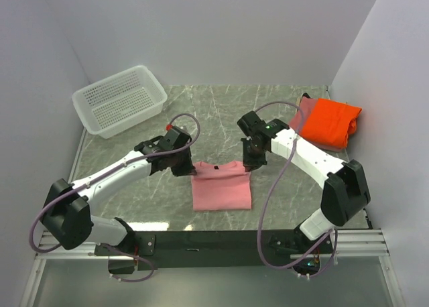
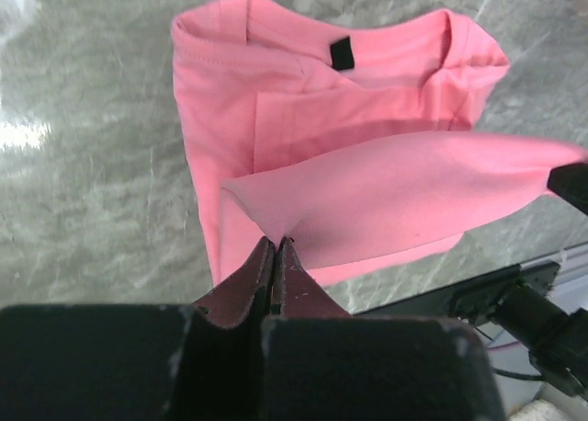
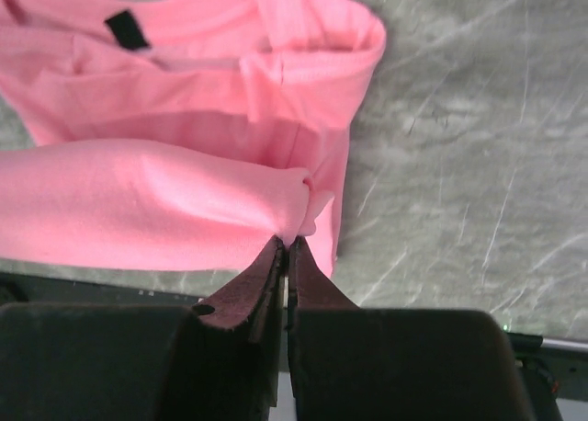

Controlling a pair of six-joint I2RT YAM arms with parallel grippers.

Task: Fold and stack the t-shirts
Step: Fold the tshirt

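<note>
A pink t-shirt (image 1: 221,186) lies partly folded at the table's middle front, its sleeves turned in and a black neck tag (image 2: 342,51) showing. My left gripper (image 1: 182,165) is shut on the shirt's left corner (image 2: 266,210). The right gripper (image 1: 252,161) is shut on the right corner (image 3: 299,196). Between them a band of pink cloth (image 2: 413,187) hangs lifted above the rest of the shirt (image 3: 138,200). At the back right a folded bright orange t-shirt (image 1: 330,122) rests on a rose-coloured one (image 1: 303,110), of which only an edge shows.
A white perforated basket (image 1: 120,100) stands at the back left corner. The marble-patterned table top (image 1: 221,109) is walled on three sides. A black bar (image 1: 214,240) with the arm bases runs along the near edge.
</note>
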